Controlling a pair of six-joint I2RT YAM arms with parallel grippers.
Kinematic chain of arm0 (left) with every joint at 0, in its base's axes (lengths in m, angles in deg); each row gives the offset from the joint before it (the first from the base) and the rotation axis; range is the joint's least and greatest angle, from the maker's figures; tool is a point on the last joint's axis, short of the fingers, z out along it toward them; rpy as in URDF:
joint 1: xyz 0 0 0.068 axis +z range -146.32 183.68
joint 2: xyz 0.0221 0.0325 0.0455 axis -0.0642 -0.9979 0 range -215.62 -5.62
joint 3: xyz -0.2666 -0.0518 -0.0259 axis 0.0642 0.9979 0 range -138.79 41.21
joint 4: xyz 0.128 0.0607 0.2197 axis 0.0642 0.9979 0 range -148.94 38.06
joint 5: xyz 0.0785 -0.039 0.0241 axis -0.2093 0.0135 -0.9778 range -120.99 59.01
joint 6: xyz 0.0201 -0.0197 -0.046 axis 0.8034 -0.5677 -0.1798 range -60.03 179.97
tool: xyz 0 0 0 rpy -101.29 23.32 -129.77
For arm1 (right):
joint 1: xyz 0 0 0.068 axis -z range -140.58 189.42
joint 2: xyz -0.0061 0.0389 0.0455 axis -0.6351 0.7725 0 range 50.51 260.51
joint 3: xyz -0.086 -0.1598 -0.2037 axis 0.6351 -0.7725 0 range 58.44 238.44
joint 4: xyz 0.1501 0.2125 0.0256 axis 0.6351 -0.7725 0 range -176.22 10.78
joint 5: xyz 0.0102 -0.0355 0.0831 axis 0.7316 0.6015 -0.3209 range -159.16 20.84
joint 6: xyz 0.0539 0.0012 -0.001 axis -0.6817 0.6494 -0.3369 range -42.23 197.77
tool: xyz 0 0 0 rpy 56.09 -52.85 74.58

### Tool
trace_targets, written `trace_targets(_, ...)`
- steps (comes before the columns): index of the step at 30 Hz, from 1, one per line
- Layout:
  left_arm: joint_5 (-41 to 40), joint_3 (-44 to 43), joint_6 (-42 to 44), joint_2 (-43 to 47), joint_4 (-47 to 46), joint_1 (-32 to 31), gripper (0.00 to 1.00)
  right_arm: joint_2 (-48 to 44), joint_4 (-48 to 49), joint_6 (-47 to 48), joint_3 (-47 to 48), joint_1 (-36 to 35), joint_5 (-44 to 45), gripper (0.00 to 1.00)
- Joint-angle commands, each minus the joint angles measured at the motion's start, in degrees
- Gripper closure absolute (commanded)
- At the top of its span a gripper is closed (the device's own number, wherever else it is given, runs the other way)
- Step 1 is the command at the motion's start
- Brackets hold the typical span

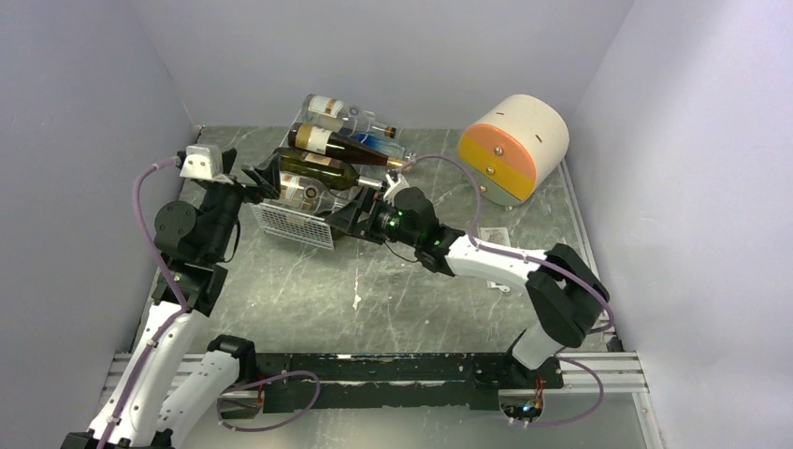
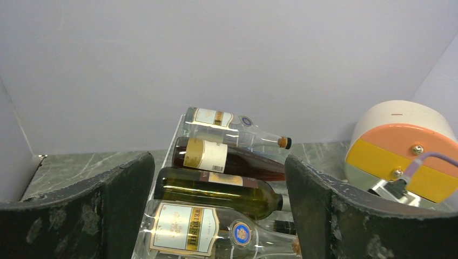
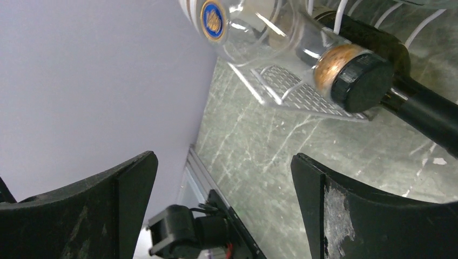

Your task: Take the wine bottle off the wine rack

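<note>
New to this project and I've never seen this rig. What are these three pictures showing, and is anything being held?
Two robot arms are bolted at the near edge of a table. The wide picture comes from a fixed camera above and behind them. The other two come from a camera on each wrist, so the dark shapes at the bottom of those are that gripper's own fingers.

On the table, a white wire wine rack holds four bottles lying down: two clear, one brown, one green. A cream and orange drum lies at the back right.

The left gripper faces the bottle bases and the right gripper faces the necks. Both are open, and nothing is held.
</note>
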Motion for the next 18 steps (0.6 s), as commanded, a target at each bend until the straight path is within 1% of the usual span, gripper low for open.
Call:
trace_targets(1, -2.4, 0.3, 2.0, 0.6, -3.0, -1.9, 0.06, 3.1, 10.3, -8.7, -0.3, 2.0, -2.5, 0.0)
trace_targets(9, -3.0, 0.3, 2.7, 0.8, -3.0, -3.7, 0.06, 7.7, 13.0, -16.5, -0.8, 3.9, 1.1, 0.01)
trace_targets(14, -3.5, 0.2, 3.0, 1.0, -2.7, -4.6, 0.06, 9.8, 15.9, -18.9, -1.9, 4.5, 1.9, 0.03)
trace_targets(18, -3.4, 0.2, 3.0, 0.9, -2.7, -5.1, 0.06, 12.0, 18.6, -19.9, -1.7, 5.4, 1.4, 0.09)
